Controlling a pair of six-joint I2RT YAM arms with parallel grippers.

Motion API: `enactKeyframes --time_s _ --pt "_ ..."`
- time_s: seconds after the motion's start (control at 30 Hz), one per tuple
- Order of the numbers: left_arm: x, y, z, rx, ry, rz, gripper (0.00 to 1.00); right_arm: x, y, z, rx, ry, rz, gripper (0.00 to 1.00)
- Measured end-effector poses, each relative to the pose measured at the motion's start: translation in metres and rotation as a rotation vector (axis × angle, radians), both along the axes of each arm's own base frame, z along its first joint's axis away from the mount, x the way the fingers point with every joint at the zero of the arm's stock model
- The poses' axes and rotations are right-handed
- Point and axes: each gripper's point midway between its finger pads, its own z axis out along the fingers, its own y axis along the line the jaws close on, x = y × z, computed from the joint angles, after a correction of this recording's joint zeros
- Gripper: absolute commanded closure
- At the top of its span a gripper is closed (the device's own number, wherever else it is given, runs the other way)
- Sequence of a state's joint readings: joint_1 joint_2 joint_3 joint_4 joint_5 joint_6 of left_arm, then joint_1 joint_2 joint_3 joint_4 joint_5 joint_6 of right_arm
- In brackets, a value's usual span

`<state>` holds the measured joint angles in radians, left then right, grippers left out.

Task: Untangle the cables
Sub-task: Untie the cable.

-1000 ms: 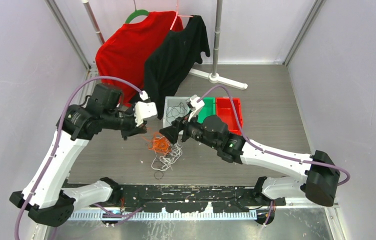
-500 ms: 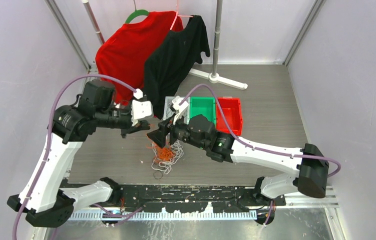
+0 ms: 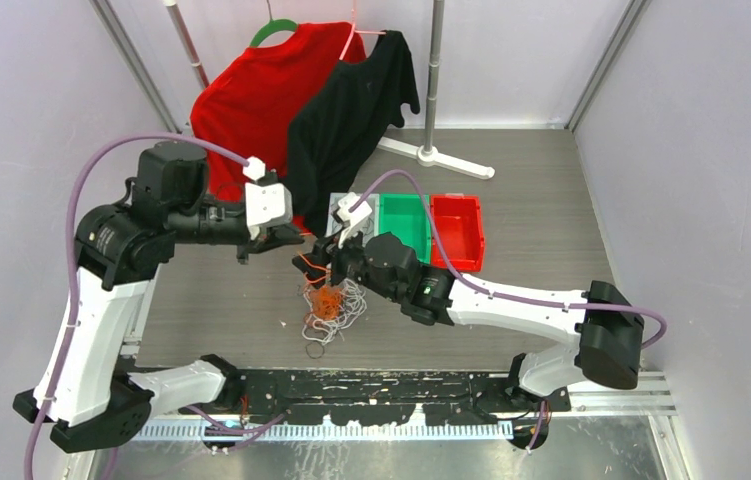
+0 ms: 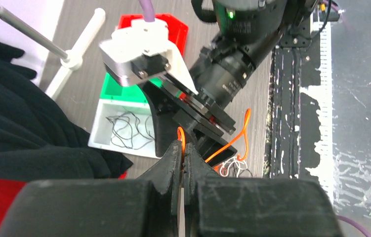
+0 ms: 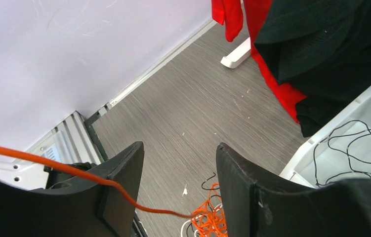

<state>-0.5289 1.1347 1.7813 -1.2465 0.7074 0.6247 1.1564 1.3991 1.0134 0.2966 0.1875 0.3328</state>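
The cables lie in a tangle (image 3: 331,305) on the grey table: an orange bunch, white cords and a small black loop (image 3: 317,350). My left gripper (image 3: 288,238) is shut on an orange cable; in the left wrist view the strand (image 4: 180,136) sticks out from between the closed fingertips (image 4: 183,148). The strand runs slack down to the tangle. My right gripper (image 3: 307,266) is open just above and left of the tangle. In the right wrist view the orange cable (image 5: 79,170) crosses in front of its left finger (image 5: 124,173) toward the orange bunch (image 5: 208,217); nothing is gripped.
A white bin (image 5: 321,133) holding a black cable (image 5: 351,143) stands behind the tangle, with a green bin (image 3: 403,220) and a red bin (image 3: 457,230) to its right. A red shirt (image 3: 251,100) and a black shirt (image 3: 351,110) hang on a rack at the back.
My left arm has moved up, keeping hold of the orange strand. My right arm has moved left, its gripper now over the tangle.
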Motion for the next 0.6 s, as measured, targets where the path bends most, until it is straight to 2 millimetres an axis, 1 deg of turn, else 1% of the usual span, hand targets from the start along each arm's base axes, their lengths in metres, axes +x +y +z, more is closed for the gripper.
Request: enactKeyframes --time_s 0.17,0.33,0.5,0.6 --pt "0.0 -0.005 0.031 -0.072 -0.056 -0.005 1.0 0.002 -0.002 -0.013 0.005 0.007 -0.018 0.4" --pt "0.003 -0.01 0.058 -0.144 -0.115 -0.005 1.0 0.004 0.003 -0.02 0.017 0.019 -0.023 0.42" --pt "0.011 -0.014 0.087 -0.226 -0.198 0.016 1.0 0.005 0.008 -0.025 0.027 0.038 -0.026 0.44" --pt "0.019 -0.014 0.114 -0.293 -0.295 0.047 1.0 0.007 0.009 -0.033 0.026 0.057 -0.035 0.44"
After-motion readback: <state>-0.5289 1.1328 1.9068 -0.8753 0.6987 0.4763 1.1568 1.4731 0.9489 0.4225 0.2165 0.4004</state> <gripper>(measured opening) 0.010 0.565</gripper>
